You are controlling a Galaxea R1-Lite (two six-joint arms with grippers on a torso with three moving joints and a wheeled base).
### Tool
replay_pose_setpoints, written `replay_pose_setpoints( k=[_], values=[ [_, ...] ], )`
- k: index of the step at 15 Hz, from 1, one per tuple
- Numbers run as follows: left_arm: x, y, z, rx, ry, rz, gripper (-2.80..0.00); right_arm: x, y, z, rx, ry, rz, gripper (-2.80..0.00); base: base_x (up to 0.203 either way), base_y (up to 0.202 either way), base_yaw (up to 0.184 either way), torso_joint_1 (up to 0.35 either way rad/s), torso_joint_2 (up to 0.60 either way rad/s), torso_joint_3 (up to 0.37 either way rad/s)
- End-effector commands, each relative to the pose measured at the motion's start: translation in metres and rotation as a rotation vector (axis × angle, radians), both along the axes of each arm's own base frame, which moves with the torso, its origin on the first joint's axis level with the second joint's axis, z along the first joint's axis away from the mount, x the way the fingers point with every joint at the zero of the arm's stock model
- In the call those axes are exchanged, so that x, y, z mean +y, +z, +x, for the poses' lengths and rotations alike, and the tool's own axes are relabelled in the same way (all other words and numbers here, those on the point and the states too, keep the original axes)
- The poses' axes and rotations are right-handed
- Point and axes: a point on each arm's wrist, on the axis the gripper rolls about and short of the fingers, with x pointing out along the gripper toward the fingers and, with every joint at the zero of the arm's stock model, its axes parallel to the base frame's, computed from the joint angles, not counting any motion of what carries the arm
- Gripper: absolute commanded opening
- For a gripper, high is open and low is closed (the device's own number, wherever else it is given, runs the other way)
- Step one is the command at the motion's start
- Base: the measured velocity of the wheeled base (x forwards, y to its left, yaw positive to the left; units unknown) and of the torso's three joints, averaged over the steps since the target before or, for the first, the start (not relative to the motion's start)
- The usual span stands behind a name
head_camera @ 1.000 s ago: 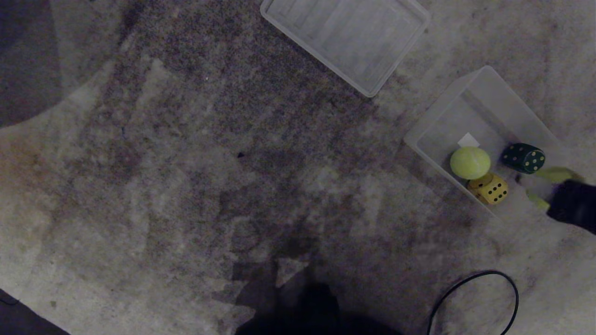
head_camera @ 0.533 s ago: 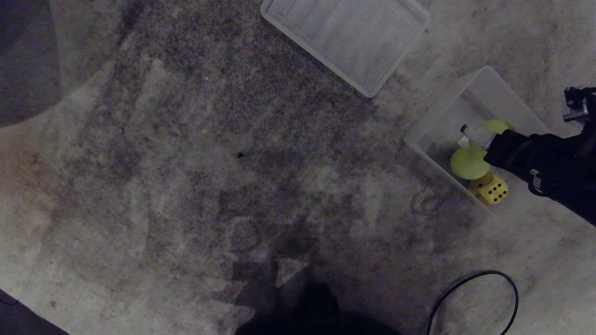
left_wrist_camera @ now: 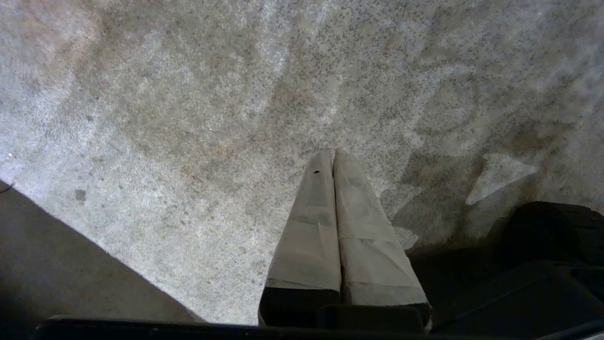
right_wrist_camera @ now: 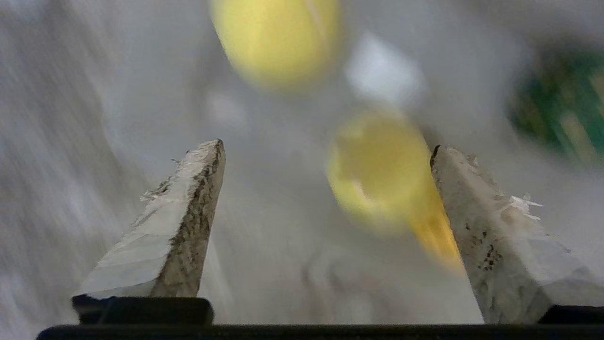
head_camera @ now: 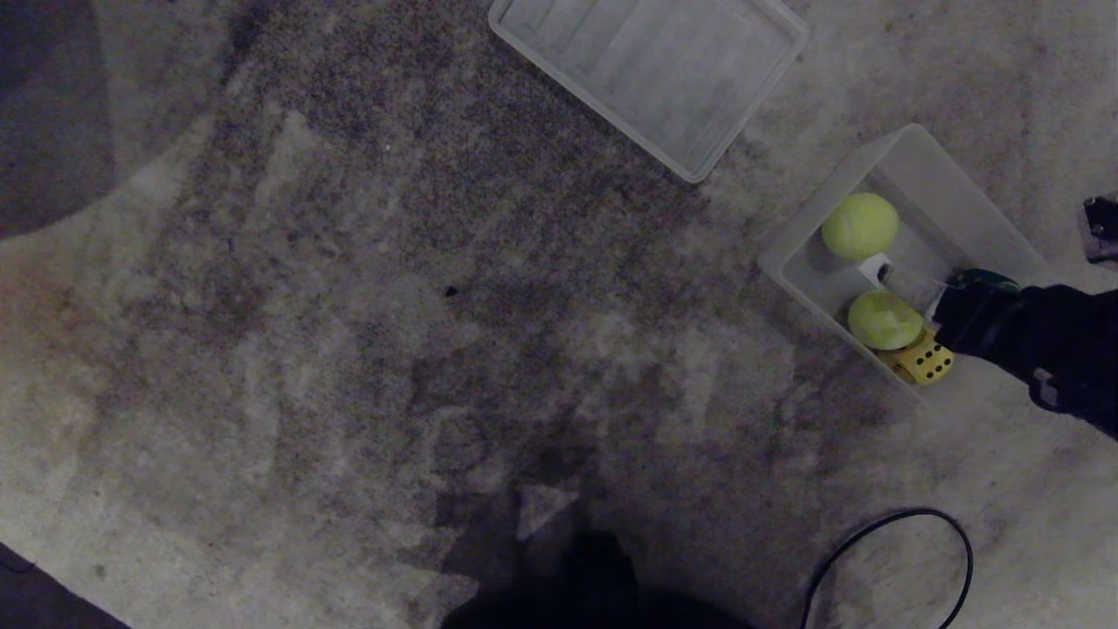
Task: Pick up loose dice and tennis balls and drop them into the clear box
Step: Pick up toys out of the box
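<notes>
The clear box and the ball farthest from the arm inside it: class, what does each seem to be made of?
The clear box looks like translucent plastic, smooth: the carpet shows dimly through its walls. The ball looks felt-covered, matt yellow-green without shine, probably a rubber core, though that is hidden.

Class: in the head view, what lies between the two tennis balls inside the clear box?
The white sticker on the clear box's base, between the tennis balls; the head view shows it.

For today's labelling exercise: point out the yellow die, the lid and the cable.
yellow die [head_camera: 924, 362], head view, its pipped side face.
lid [head_camera: 651, 70], head view, middle of its ribbed panel.
cable [head_camera: 882, 521], head view, top of its loop.
</notes>
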Motion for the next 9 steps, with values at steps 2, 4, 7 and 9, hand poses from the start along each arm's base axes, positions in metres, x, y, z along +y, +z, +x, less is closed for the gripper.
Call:
replay_pose_setpoints(
  k=[2, 4, 7, 9],
  values=[
    [0.000, 0.000, 0.000, 0.002, 0.000, -0.001, -2.80, -0.010, -0.004, -0.067, -0.056, -0.004, 0.009, -2.80, 0.000, 0.000, 0.000, 0.000, 0.00, 0.000],
    [0.000, 0.000, 0.000, 0.002, 0.001, -0.001, -2.80, -0.015, -0.013, -0.099, -0.022, -0.008, 0.000, -2.80, 0.000, 0.000, 0.000, 0.000, 0.00, 0.000],
    [0.000, 0.000, 0.000, 0.002, 0.000, -0.001, -2.80, -0.025, -0.033, -0.151, 0.085, -0.046, -0.042, -2.80, 0.000, 0.000, 0.000, 0.000, 0.00, 0.000],
    [0.000, 0.000, 0.000, 0.002, 0.001, -0.001, -2.80, -0.029, -0.053, -0.185, 0.154, -0.077, -0.080, -2.80, 0.000, 0.000, 0.000, 0.000, 0.00, 0.000]
  ],
)
